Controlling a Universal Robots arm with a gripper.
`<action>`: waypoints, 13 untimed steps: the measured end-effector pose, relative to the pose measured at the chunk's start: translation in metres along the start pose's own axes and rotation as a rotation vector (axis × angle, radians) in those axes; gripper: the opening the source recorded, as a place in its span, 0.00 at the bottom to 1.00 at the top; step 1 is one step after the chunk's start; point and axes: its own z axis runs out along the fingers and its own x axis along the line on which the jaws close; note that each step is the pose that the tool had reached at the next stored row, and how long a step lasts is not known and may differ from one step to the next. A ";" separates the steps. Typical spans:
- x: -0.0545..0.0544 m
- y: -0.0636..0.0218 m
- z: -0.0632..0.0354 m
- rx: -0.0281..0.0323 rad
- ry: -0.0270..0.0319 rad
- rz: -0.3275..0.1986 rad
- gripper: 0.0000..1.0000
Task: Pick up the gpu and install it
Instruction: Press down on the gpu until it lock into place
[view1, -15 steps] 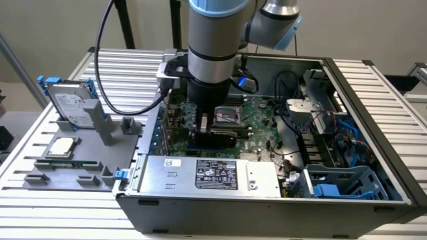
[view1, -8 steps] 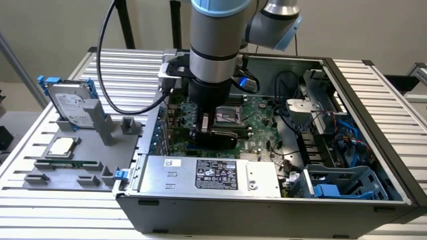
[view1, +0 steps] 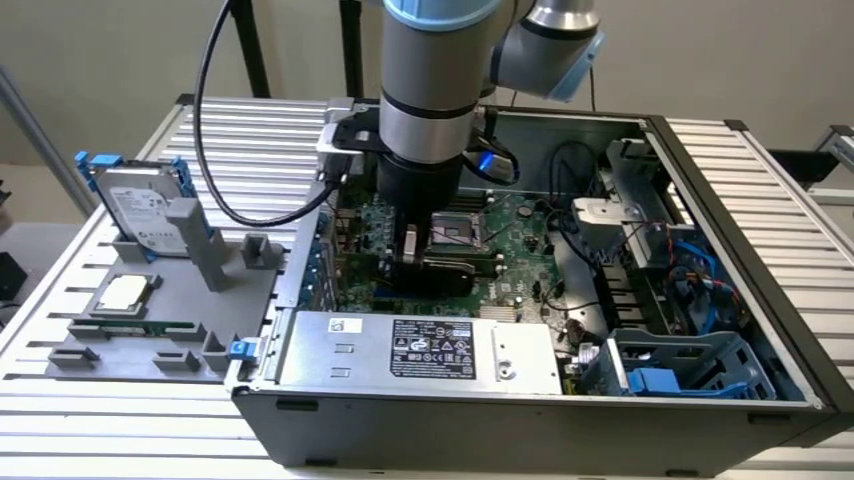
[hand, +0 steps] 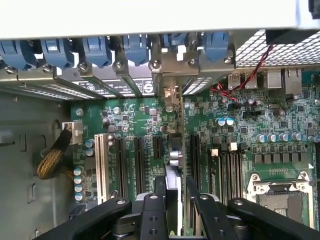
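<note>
My gripper (view1: 437, 262) is down inside the open computer case (view1: 534, 420), over the green motherboard (view1: 521, 225). It is shut on the gpu (hand: 173, 182), which stands on edge between the two black fingers (hand: 159, 197). In the wrist view the card shows as a thin strip running along an expansion slot between the black slots (hand: 139, 165). Its silver bracket (hand: 170, 75) lies against the case's rear slot openings, below the blue latches (hand: 135, 47). In the exterior view the gpu (view1: 447, 268) is a dark bar under the wrist, low over the board.
A silver hard drive in a blue frame (view1: 140, 210) and a small square CPU chip (view1: 123, 293) sit on the grey fixture at the exterior view's left. Inside the case are the power supply (view1: 427, 350), the CPU socket (view1: 461, 228), cables and a blue drive cage (view1: 681, 365).
</note>
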 end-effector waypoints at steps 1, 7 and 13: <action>0.000 0.0001 -0.0012 -0.0004 -0.0002 0.000 0.00; 0.000 0.0002 -0.0040 -0.0012 0.0003 0.000 0.00; -0.002 0.0003 -0.0029 -0.0014 0.0005 0.000 0.00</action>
